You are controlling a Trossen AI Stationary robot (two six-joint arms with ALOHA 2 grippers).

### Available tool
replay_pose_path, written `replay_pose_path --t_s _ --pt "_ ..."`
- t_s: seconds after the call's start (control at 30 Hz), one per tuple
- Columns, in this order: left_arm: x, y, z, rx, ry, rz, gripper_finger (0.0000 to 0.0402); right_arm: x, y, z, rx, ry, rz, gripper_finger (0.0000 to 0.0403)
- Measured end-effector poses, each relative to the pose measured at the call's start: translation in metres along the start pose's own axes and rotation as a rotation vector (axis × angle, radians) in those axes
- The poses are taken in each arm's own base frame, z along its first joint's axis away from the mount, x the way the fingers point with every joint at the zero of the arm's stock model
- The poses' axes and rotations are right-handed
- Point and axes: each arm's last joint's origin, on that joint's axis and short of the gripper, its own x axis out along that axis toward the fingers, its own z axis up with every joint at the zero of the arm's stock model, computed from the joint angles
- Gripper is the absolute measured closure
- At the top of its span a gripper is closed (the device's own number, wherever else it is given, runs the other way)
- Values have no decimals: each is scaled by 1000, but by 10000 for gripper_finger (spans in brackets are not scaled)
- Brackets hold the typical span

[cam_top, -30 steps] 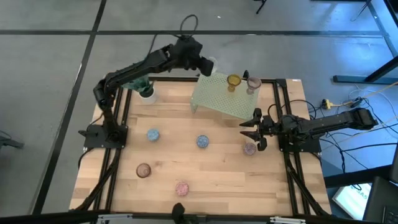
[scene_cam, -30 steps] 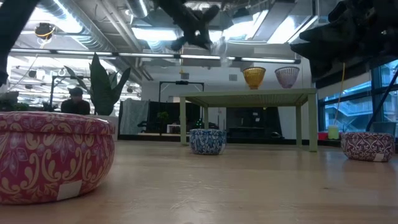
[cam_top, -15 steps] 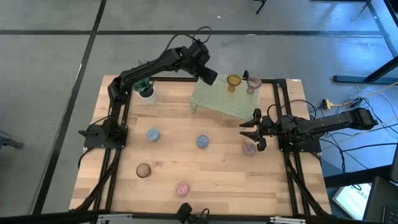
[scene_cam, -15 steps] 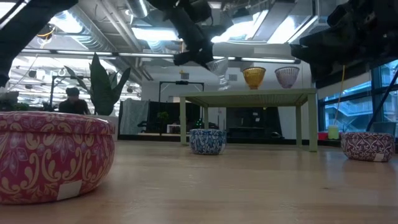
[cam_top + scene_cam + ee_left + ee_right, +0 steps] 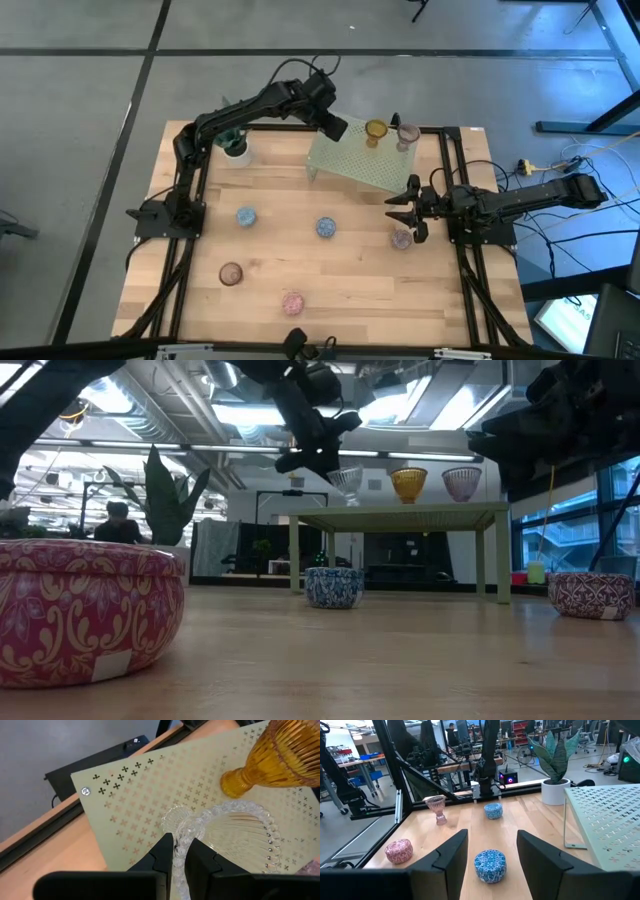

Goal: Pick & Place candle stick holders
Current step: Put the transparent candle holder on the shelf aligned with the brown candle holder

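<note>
1. The left gripper [image 5: 175,851] pinches the beaded rim of a clear ribbed glass candle stick holder [image 5: 227,832], its two dark fingers closed on either side of the glass wall. In the high view this gripper [image 5: 335,125] sits over the far-left corner of the pale green perforated rack [image 5: 352,160].
2. Since a second ago the left arm has swung from beyond the rack's far edge inward over the rack, and in the low view the clear holder [image 5: 346,481] has dropped from a tilted, raised position to upright, with its foot at or just above the rack top [image 5: 400,512]. Contact cannot be confirmed.
3. That suggests the placing step is nearly done; releasing the rim is probably what remains.
4. The clear holder stands just beside an amber ribbed glass holder [image 5: 272,757], and a pinkish glass holder [image 5: 406,133] stands next along the rack; both look unmoved.
5. The right gripper [image 5: 405,207] waits with its fingers spread apart, near the rack's right end, just as before, above a purple patterned round cup [image 5: 401,238].
6. The blue patterned cups [image 5: 326,228] on the wooden table [image 5: 270,270], like the brownish one [image 5: 231,273] and the pink one [image 5: 292,302], lie where they did.
</note>
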Motion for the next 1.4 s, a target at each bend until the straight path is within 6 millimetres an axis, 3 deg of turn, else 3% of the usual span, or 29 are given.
replay_pose_path --t_s 0.3,0.57,1.03,1.17,1.4 --pt "0 -1 -1 9 9 -18 372 0 0 0 0 0 0 230" --pt "0 -1 0 23 7 -19 346 0 0 0 0 1 0 230" --pt "0 -3 9 30 -84 -54 340 0 0 0 0 1 0 230" --pt "10 -1 7 15 -37 -91 340 0 0 0 0 1 1 230" --pt "44 4 0 13 71 -182 340 0 0 0 0 2 0 230"
